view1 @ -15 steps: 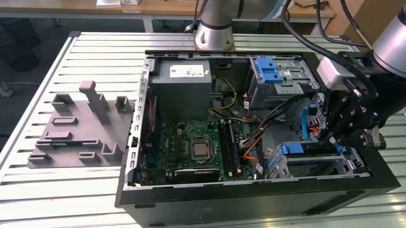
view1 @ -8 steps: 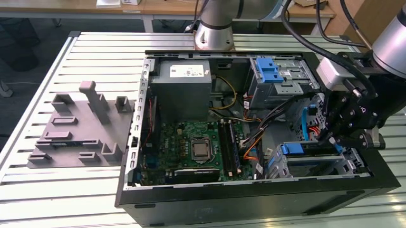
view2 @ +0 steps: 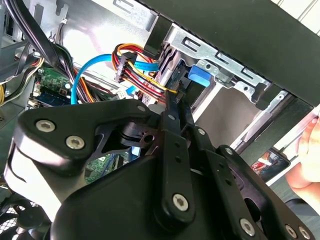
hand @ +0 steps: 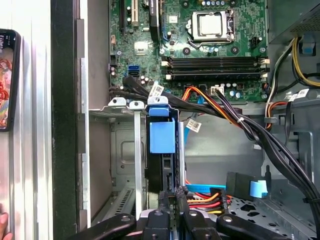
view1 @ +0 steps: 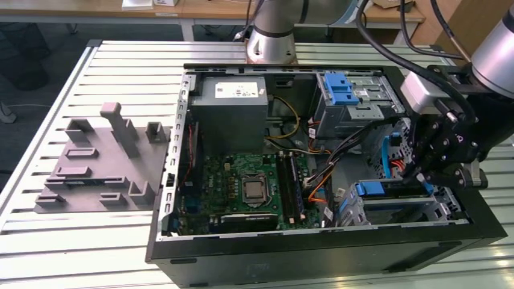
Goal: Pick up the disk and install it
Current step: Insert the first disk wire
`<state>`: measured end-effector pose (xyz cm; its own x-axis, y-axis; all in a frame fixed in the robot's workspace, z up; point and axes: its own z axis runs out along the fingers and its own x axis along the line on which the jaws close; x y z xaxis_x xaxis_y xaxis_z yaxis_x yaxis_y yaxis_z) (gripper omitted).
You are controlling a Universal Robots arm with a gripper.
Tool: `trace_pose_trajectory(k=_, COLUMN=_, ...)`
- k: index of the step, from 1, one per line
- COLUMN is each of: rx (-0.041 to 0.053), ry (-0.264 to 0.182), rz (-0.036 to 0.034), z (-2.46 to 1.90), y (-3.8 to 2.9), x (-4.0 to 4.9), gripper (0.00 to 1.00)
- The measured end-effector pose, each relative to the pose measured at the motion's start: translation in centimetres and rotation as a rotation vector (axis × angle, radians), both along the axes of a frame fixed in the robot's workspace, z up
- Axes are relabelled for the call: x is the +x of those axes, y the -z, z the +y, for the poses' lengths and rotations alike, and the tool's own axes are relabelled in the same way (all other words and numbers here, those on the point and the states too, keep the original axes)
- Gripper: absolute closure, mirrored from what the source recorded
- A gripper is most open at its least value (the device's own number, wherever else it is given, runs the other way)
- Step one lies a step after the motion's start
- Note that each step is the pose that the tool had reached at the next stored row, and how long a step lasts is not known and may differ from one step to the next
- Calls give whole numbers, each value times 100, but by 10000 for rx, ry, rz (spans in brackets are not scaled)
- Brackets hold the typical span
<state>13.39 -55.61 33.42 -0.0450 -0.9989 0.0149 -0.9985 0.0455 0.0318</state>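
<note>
A slatted metal worktop (view1: 112, 241) carries an open computer case (view1: 321, 253) laid on its side, presumably so that the bays can be reached from above. Beside it, toward the exterior view's left, a grey moulded fixture (view1: 96, 168) is set out on the worktop. Inside the case, a grey power supply (view1: 233, 114) is seen at the far wall, a green motherboard (view1: 249, 186) lies in the middle, and a blue-latched upper drive cage (view1: 353, 102) is mounted toward the exterior view's right. The black gripper (view1: 422, 174) is lowered into the near corner on that right side, over the lower drive bay (view1: 401, 208). The disk (hand: 162, 150) is seen in the first wrist view standing on edge in a slot of that bay, its blue carrier tab uppermost and the bay's metal rails just beside it; it appears largely seated, though how deep it sits cannot be judged from these angles. The gripper (hand: 170, 210) is placed directly in line with the disk's edge, and its fingers (hand: 163, 200) are drawn narrowly together about that edge; the jaws seem to be clamped on the disk, but the contact itself is hidden by the linkage. A bundle of red, yellow and blue cables (view2: 135, 70) lies just beside the slot, and a person's fingers (view2: 307, 165) are visible outside the case wall.
</note>
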Motion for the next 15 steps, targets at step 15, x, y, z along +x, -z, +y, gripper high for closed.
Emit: trace_pose_trajectory(k=15, rx=0, ry=0, rz=6, z=2, y=12, x=9, gripper=83)
